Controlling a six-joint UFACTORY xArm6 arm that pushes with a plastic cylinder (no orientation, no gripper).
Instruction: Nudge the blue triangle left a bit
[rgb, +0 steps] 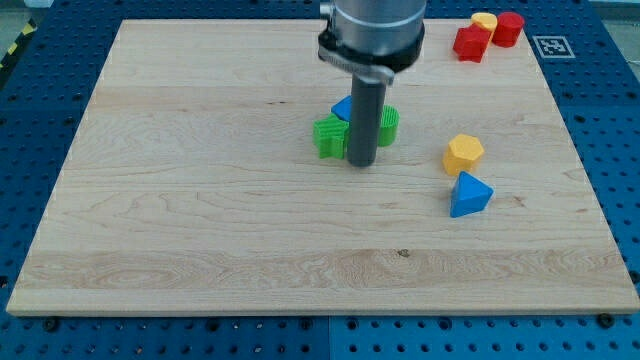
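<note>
Tool (362, 100) a bare rod with no jaws: nothing to clench or release, grasping nothing. My tip (362, 163) down on the desk (200, 220), wedged at the front of a tight cluster: one green block (326, 137) touching or just beside it on the view's left, a second green block (388, 124) just behind on the view's right, a blue piece (343, 108) peeking out behind the rod, shape hidden. Farther toward the view's right and well apart from the tip, a yellow hexagon (463, 153), and just below that the blue triangle (470, 194), untouched.

Best done by backing out of the cluster without dragging the greens, circling below the triangle to its far right side, then pressing leftward through its middle. Short stroke only; off-centre contact would likely spin it. Keep clear of the hexagon.

Farthest off, red blocks (471, 42) and a yellow block (484, 20) in the corner.
</note>
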